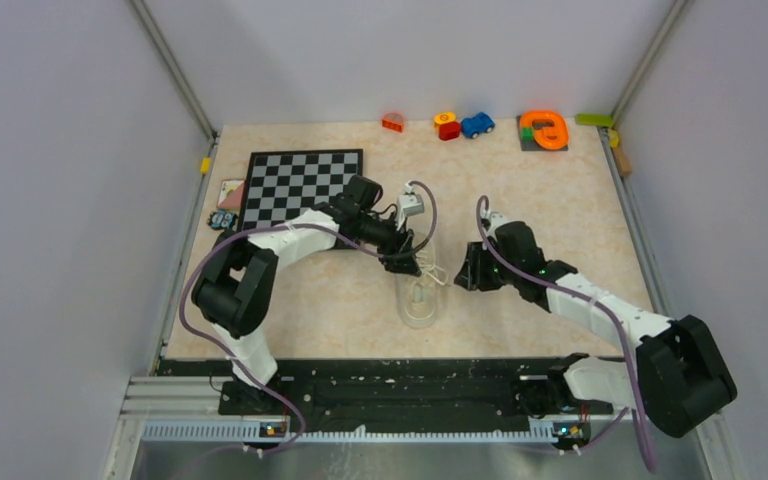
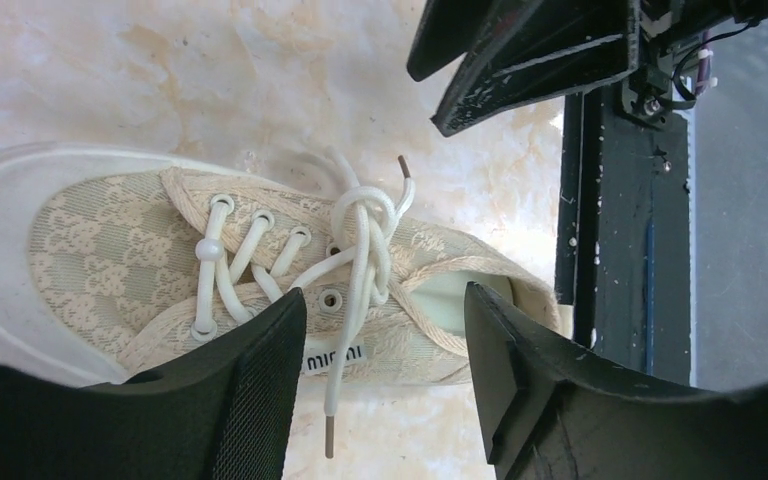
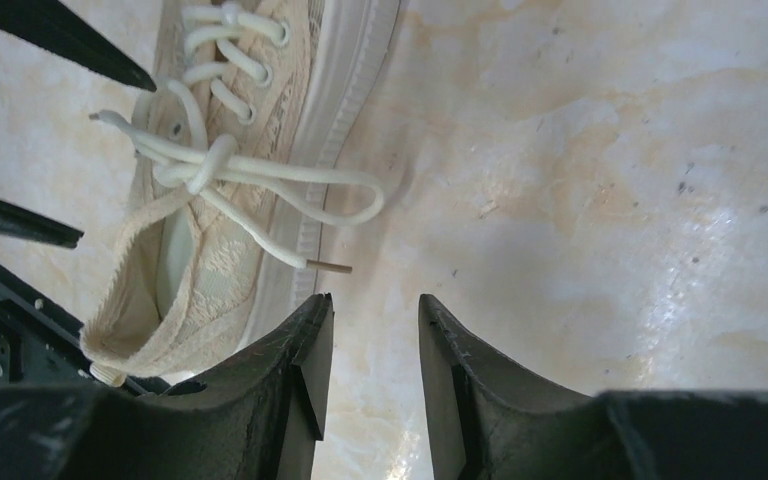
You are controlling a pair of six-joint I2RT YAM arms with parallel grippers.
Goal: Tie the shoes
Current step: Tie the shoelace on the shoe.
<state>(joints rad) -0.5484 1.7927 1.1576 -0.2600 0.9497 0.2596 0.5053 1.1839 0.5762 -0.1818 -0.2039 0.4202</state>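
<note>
My left gripper (image 2: 382, 300), wide, and right gripper (image 3: 373, 305), narrower, hang empty, sparing the knotted white laces (image 2: 365, 215) of the cream canvas sneaker (image 2: 110, 250) beneath.

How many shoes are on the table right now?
1: a cream sneaker near the middle of the table, laces knotted. No second shoe shows in any view.

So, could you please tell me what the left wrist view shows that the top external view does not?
Only the left wrist view makes out the lace knot and the side label. Only the top external view shows the chessboard and the blue toy car. Both show the cream sneaker on the table.
</note>
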